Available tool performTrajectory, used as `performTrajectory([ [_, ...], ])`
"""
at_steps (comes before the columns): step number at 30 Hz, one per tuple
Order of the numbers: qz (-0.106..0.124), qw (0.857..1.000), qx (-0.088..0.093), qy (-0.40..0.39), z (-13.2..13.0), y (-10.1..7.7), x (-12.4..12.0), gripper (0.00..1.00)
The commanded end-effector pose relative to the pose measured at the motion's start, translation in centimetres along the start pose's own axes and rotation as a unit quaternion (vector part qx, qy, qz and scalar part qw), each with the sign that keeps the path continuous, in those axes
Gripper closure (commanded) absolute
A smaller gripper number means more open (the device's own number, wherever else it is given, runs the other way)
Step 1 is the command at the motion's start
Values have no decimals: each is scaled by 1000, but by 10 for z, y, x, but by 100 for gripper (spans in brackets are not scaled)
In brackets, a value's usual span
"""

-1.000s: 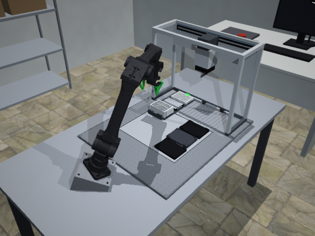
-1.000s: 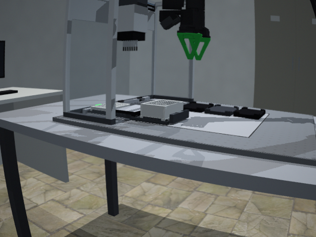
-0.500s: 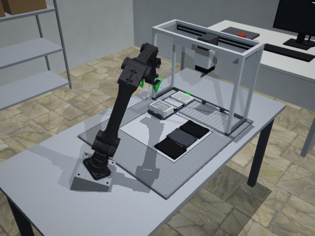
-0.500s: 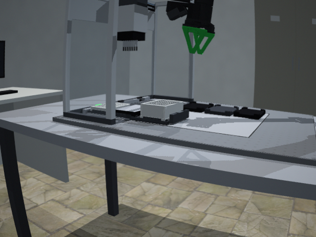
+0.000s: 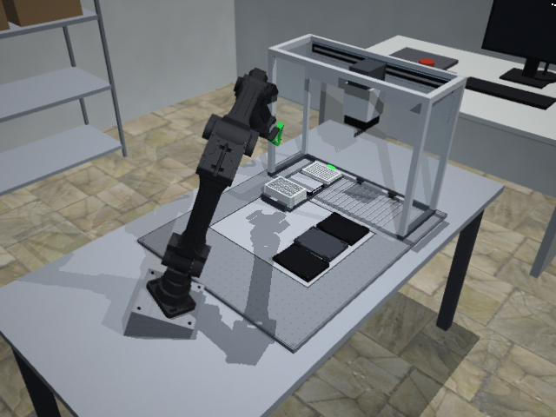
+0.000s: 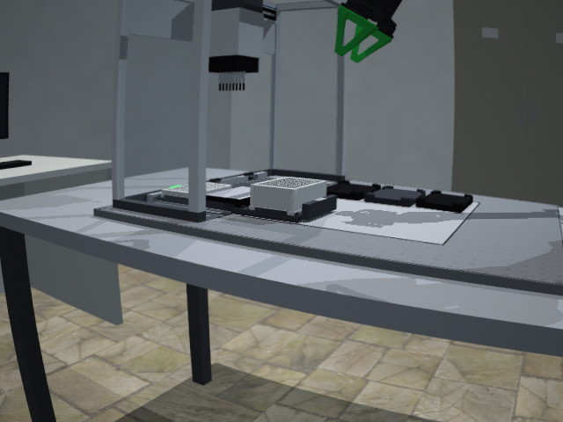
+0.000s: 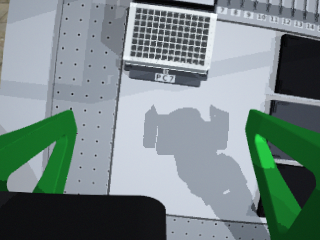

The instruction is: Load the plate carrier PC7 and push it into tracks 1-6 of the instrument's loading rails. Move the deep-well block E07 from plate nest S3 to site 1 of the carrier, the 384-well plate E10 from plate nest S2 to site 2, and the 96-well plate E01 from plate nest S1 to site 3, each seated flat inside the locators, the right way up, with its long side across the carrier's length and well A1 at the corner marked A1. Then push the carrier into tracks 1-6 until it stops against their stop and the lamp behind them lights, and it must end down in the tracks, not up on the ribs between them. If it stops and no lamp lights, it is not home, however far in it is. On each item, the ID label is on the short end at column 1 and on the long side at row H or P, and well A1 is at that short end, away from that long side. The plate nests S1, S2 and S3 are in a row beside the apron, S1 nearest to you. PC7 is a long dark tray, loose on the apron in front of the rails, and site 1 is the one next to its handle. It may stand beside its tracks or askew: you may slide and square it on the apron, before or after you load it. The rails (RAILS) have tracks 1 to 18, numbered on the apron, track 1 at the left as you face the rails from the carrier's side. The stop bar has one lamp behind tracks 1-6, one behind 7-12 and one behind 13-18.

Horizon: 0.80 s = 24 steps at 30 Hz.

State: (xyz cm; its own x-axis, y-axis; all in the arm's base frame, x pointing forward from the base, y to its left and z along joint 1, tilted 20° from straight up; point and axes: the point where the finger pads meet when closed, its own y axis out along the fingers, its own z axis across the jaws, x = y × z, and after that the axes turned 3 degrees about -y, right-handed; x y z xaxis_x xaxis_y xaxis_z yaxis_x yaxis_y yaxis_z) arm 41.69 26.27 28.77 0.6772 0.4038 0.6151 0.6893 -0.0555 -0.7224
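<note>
The dark carrier PC7 [image 5: 300, 184] lies in the leftmost tracks of the rails, only partly inside the instrument frame. It carries the tall white deep-well block [image 5: 285, 190] next to its handle, the flat 384-well plate [image 5: 306, 182] in the middle and the 96-well plate [image 5: 321, 171] at the far end. A green lamp [image 5: 331, 167] glows just behind the carrier's far end. My gripper [image 5: 275, 133] is open and empty, high above the apron, left of the frame. In the wrist view the green fingers stand wide apart, with the deep-well block [image 7: 171, 36] far below.
Three dark plate nests [image 5: 321, 242] stand in a row on the right side of the white apron [image 5: 251, 228], all without plates. The instrument's grey frame [image 5: 359, 112] with its pipetting head [image 5: 361, 105] spans the rails [image 5: 363, 197]. The gripper also shows in the side view [image 6: 359, 40].
</note>
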Motion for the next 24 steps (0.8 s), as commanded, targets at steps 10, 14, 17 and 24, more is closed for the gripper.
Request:
performTrajectory([
  [10, -173, 985, 0, -6, 2, -10, 9, 0],
  [14, -199, 980, 0, -7, 3, -11, 9, 0],
  [17, -238, 971, -2, -6, 2, -10, 9, 0],
  [24, -290, 957, -12, 7, -10, -6, 48, 0],
])
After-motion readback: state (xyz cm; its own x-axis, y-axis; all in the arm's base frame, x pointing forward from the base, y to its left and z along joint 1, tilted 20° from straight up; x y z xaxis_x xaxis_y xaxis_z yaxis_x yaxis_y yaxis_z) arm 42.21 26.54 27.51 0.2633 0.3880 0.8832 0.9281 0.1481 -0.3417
